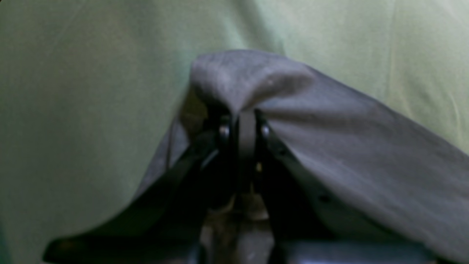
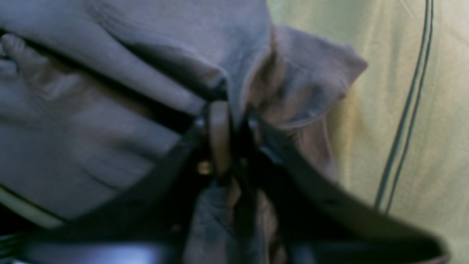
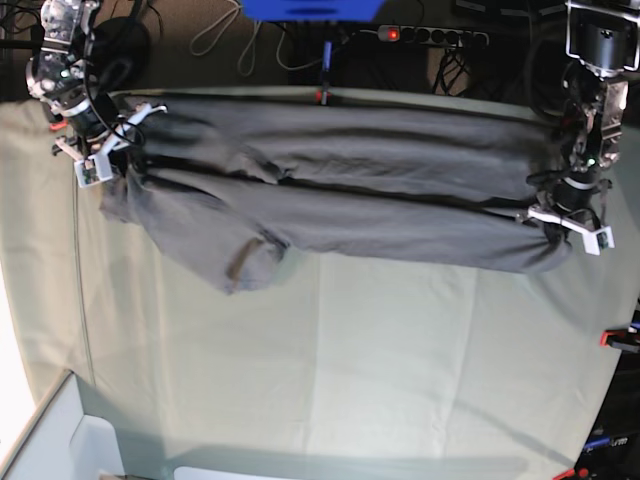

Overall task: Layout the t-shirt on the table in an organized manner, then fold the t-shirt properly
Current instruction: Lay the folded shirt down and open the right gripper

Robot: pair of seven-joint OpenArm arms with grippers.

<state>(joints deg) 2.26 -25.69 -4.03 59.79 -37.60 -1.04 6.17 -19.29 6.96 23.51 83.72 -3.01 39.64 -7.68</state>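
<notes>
1. Left wrist view: left claw is clamped on a raised bunch of the t-shirt.
2. Right wrist view: right claw pinches cloth; how firmly, I cannot tell.
3. Base view: t-shirt's long axis spans the desk between both claws.

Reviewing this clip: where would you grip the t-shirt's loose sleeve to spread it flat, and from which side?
Grip the sleeve at its free hem edge, coming from above on the table's near side; it droops below the t-shirt, folded under.
</notes>
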